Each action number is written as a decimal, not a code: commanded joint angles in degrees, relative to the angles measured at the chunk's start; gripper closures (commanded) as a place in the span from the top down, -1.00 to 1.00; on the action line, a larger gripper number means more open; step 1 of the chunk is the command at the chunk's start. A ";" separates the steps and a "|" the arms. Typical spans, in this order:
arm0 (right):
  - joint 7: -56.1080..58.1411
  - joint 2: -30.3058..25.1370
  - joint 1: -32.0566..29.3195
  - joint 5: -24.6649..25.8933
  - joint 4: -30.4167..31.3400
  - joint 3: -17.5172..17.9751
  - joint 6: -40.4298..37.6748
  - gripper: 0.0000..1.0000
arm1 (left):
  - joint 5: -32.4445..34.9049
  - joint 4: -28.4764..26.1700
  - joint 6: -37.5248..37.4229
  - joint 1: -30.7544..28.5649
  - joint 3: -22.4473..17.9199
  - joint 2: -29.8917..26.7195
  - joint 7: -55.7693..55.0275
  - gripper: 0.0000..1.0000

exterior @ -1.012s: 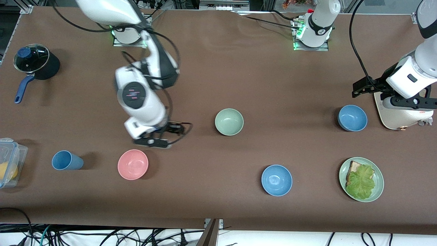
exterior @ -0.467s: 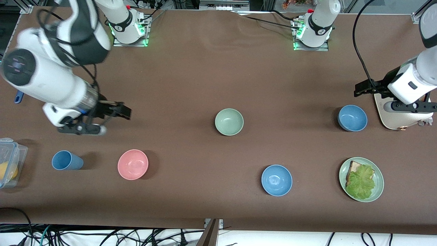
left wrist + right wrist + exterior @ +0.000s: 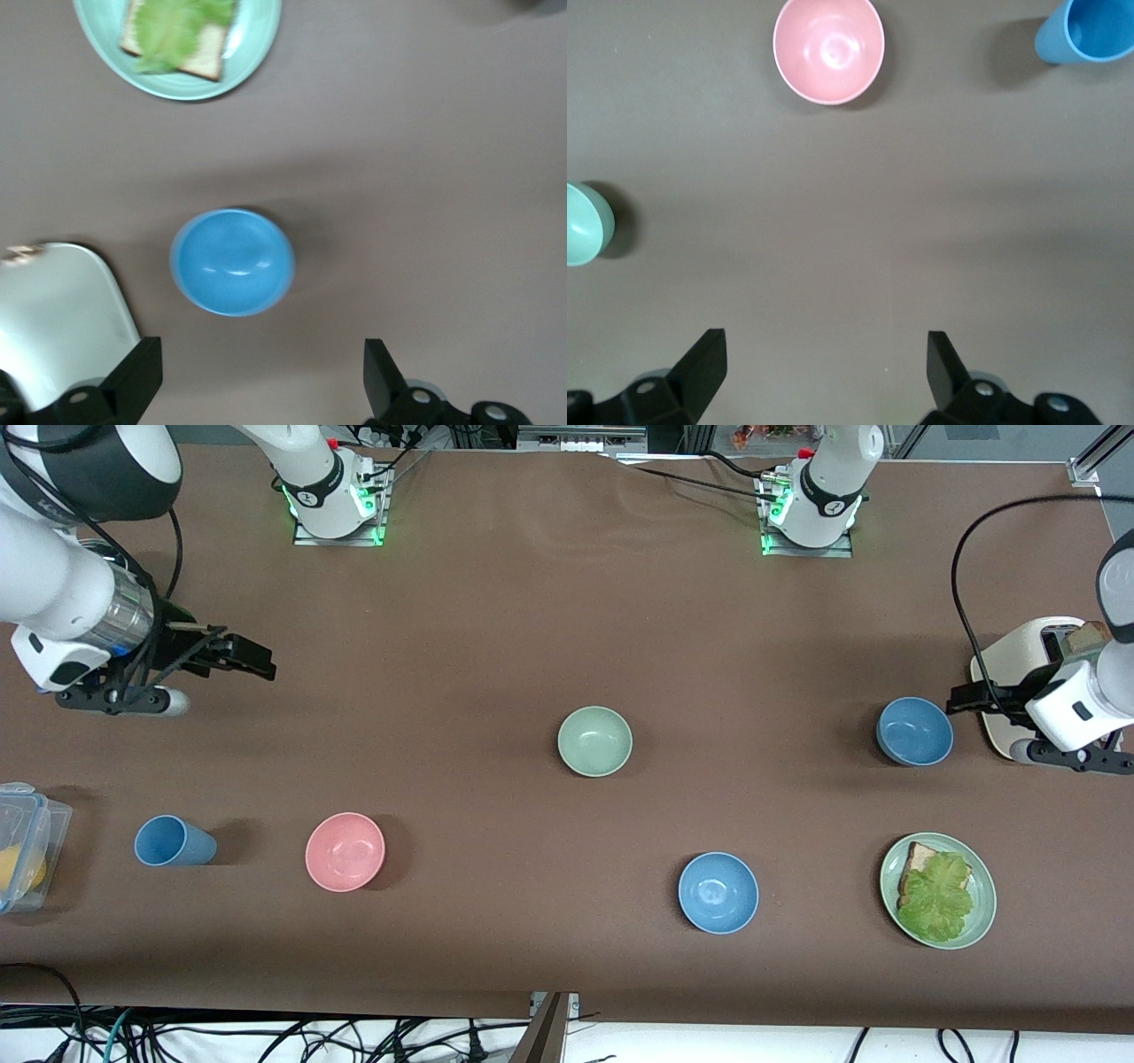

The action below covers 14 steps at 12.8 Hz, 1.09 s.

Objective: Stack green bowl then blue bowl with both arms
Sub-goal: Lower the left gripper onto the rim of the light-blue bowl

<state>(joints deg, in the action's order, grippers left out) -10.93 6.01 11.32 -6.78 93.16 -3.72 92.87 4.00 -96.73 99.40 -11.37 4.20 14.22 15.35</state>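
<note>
Nothing stacked: green bowl (image 3: pixel 594 740) sits alone. Left gripper (image 3: pixel 259 382) open above blue bowl (image 3: pixel 232 261); right gripper (image 3: pixel 824 376) open (empty), well clear.

The brown table (image 3: pixel 532 620) carries four bowls, a cup, plate, toaster and box.

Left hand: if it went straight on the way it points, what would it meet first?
Probably the blue bowl beside the toaster: the open left hand looks aimed at it, though depth is unclear.
</note>
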 commanded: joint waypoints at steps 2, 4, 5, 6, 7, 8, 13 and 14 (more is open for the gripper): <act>1.44 -1.53 -1.39 2.73 -0.16 2.05 -0.58 1.00 | 4.26 -4.95 8.77 -2.68 0.46 3.00 5.73 1.00; 1.70 -1.62 -1.21 2.91 -0.35 2.05 -0.67 1.00 | 4.26 -10.65 18.15 -4.61 0.46 3.62 9.15 1.00; 1.88 -1.62 -1.13 3.43 -0.35 2.05 -0.67 1.00 | 4.26 -13.55 22.29 -5.93 0.46 4.05 10.74 0.99; 2.40 -1.62 -1.13 4.74 -0.35 2.05 -0.67 1.00 | 4.26 -15.32 25.29 -6.21 0.46 4.58 11.53 0.99; 4.50 -1.62 -1.13 5.88 -0.35 2.05 -0.67 1.00 | 4.26 -16.20 26.97 -6.82 0.46 5.46 11.72 0.99; 6.26 -1.62 -1.21 6.59 -0.35 1.71 -0.41 1.00 | 4.26 -16.47 28.38 -7.35 0.46 6.77 11.98 0.99; 8.21 -1.18 -1.30 7.65 -2.97 1.53 -1.19 1.00 | 4.79 -16.48 35.34 -10.43 0.46 13.28 19.01 0.99; 8.21 -1.09 -1.30 7.74 -3.94 1.44 -1.89 1.00 | 4.79 -16.65 35.25 -10.43 0.46 13.29 19.88 0.99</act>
<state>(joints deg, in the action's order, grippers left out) -3.79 5.26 10.59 0.26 91.64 -2.60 92.76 7.31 -113.50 134.29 -20.86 4.11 27.39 32.80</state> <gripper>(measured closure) 0.000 0.004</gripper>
